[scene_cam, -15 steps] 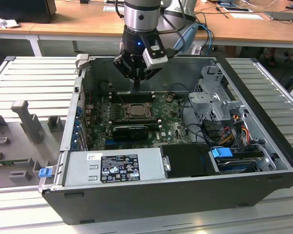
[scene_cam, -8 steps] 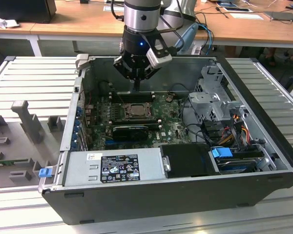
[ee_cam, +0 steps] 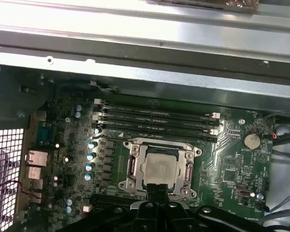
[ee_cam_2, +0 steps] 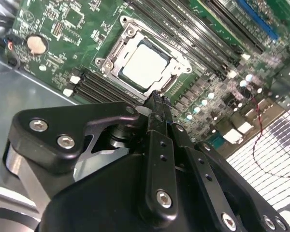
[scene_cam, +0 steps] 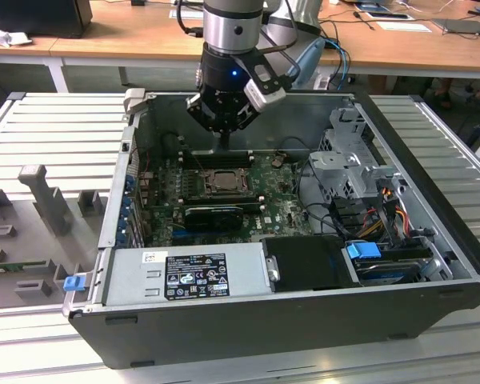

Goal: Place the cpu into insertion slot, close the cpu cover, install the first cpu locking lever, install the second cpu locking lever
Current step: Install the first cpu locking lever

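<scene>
The cpu lies flat in the insertion slot on the green board, its pale square face up. The silver cpu cover lies down around it, and the chip shows through its window. In the second wrist view the cpu sits just beyond my gripper, whose black fingers are pressed together with nothing between them. My gripper hangs inside the open computer case in the exterior view, slightly behind the socket with the cpu. In the first wrist view my gripper hovers at the socket's near edge.
Long black memory slots run beside the socket. A black card stands in front of it, then the grey power supply. A metal drive cage and cables fill the exterior view's right. The case's walls enclose everything.
</scene>
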You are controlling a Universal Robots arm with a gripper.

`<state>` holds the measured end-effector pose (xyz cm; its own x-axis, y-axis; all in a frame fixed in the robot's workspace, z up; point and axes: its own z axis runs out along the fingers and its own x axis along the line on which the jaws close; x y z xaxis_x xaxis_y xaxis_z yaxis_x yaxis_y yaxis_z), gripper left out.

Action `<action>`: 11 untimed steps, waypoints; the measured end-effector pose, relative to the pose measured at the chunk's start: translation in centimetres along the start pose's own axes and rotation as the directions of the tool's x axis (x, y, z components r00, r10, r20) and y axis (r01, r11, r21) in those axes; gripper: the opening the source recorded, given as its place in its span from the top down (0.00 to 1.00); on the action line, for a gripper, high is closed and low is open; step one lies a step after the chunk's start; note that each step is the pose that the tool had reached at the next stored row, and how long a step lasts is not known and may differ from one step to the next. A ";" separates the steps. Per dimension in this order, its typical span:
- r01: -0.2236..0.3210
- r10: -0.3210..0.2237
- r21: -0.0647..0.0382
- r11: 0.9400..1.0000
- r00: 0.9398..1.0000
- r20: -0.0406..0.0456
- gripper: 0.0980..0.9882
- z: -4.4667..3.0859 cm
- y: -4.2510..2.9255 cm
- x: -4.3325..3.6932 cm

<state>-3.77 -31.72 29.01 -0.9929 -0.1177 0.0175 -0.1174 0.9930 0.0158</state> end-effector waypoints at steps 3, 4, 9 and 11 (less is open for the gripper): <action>0.006 -0.006 0.000 1.000 1.000 0.001 0.99 0.07 0.11 0.92; 0.006 -0.006 0.000 1.000 1.000 0.001 0.99 0.10 0.15 1.27; 0.008 -0.008 -0.003 1.000 1.000 0.003 0.99 0.47 0.50 4.27; 0.008 -0.008 -0.003 1.000 1.000 0.004 0.99 0.66 0.62 5.14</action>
<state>-8.96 -31.70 28.45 -0.9920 -0.1257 0.0132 -0.1255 0.9919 0.0191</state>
